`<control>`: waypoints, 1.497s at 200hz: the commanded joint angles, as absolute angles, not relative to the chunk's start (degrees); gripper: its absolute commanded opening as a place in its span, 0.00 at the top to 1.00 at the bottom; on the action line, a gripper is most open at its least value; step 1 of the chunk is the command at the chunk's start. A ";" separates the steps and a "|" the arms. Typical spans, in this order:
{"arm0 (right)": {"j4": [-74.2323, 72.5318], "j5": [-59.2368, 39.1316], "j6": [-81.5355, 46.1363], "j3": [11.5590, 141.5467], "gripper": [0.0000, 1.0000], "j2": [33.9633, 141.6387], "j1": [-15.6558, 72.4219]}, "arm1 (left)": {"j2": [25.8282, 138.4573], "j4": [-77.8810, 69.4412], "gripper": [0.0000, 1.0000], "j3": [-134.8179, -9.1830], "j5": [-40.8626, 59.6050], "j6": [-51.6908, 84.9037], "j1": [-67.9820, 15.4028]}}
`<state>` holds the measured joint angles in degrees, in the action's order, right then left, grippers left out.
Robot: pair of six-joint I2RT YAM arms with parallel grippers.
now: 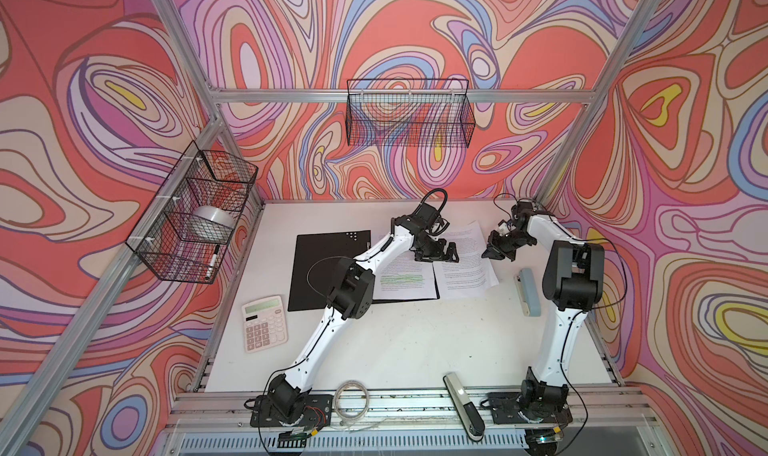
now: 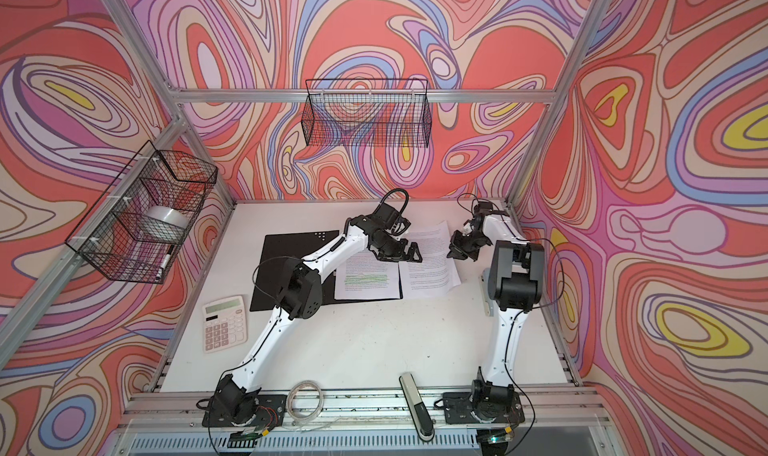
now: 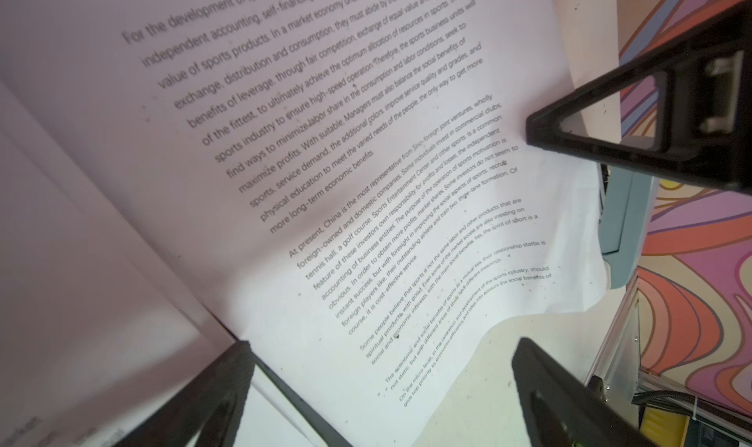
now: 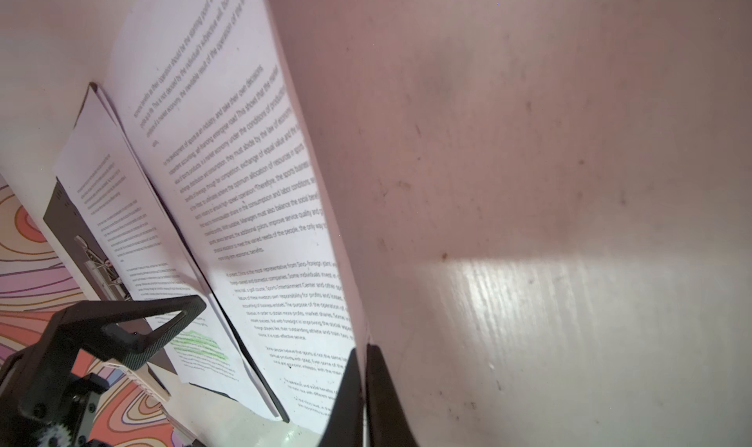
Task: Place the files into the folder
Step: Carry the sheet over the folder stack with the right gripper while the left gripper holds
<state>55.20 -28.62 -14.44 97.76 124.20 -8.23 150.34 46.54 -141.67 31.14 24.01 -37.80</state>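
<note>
Right of the open folder (image 1: pixel 320 248), a loose sheet (image 1: pixel 467 267) is pinched at its right edge by the right gripper (image 1: pixel 490 253), jaws pressed together. A highlighted sheet (image 1: pixel 399 281) already lies inside. The left gripper (image 1: pixel 442 254) is held spread above the pages. Next, the pinched sheet would need to be drawn left onto the folder.

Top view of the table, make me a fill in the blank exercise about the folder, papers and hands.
The white paper sheet lying on the open flat black folder has lines highlighted ____.
The right hand is ____ on the other printed white sheet's edge.
The left hand hovers with jaws ____.
On the table left of the folder lies a white ____.
Missing: green; shut; open; calculator.
</note>
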 commanded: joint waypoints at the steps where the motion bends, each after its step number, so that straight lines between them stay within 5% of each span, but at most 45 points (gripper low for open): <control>1: 55.07 -27.82 -14.77 98.27 1.00 120.46 -8.13 | 144.23 47.62 0.00 -142.52 32.32 23.12 -37.29; 104: 55.88 -26.68 -17.69 99.63 1.00 105.15 -6.30 | 118.37 51.67 0.00 -122.36 30.02 17.50 -33.20; 195: 63.63 -26.68 -18.38 112.25 1.00 102.85 5.32 | 97.16 51.29 0.00 -96.51 27.81 14.05 -21.64; 227: 60.54 -31.35 -21.23 112.77 1.00 103.00 10.30 | 92.84 45.79 0.00 -87.75 36.47 19.94 -13.53; 299: 44.34 -39.85 -29.46 102.17 1.00 99.57 14.16 | 90.79 45.60 0.00 -82.79 30.32 14.37 -9.72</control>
<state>51.92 -37.01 -25.74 107.68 102.10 14.35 92.53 46.94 -83.64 31.27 15.94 -10.90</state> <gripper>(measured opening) 0.047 0.999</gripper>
